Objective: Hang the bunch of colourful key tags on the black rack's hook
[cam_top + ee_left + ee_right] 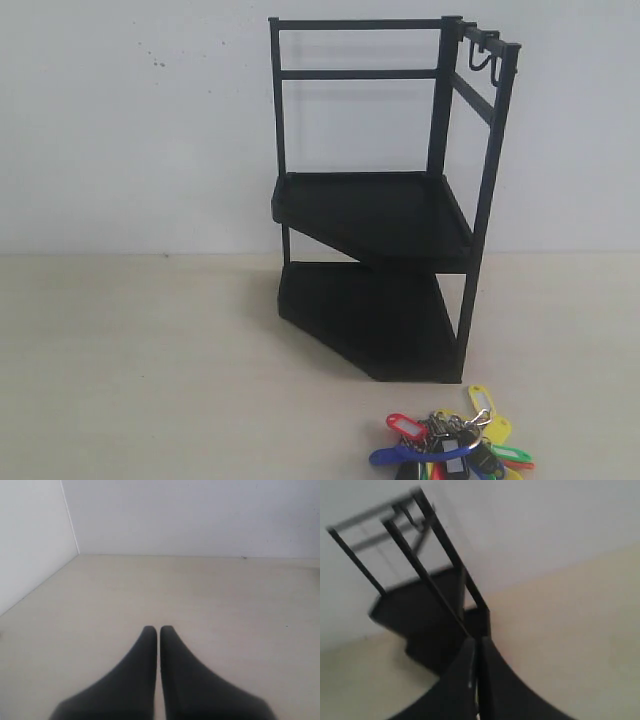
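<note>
Pale beige tabletop [140, 370]; plain white wall [130, 130] behind.

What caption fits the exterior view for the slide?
Black rack on the table, top-rail hooks bare; key tag bunch lies on the table in front.

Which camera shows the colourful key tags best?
The exterior view. The colourful key tag bunch lies on the table in front of the black rack, though the frame's bottom edge clips it. Neither wrist view shows it at all.
</note>
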`<action>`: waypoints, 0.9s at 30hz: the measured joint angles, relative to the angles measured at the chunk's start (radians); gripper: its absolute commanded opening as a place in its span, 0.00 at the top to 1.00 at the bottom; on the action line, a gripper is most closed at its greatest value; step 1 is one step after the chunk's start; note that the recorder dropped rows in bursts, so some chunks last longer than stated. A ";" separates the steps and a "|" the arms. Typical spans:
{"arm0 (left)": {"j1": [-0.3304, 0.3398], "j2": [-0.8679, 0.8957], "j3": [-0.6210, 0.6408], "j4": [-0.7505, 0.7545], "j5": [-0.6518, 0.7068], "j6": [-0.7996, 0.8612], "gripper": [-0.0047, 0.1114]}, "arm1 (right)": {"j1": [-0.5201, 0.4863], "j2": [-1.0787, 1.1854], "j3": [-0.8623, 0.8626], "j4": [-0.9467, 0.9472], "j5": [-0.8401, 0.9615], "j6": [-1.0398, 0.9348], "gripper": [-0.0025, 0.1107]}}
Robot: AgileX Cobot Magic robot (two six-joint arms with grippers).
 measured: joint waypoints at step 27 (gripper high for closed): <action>0.000 0.000 0.000 0.000 0.000 0.000 0.92 | 0.149 1.009 0.124 1.119 0.112 -0.974 0.49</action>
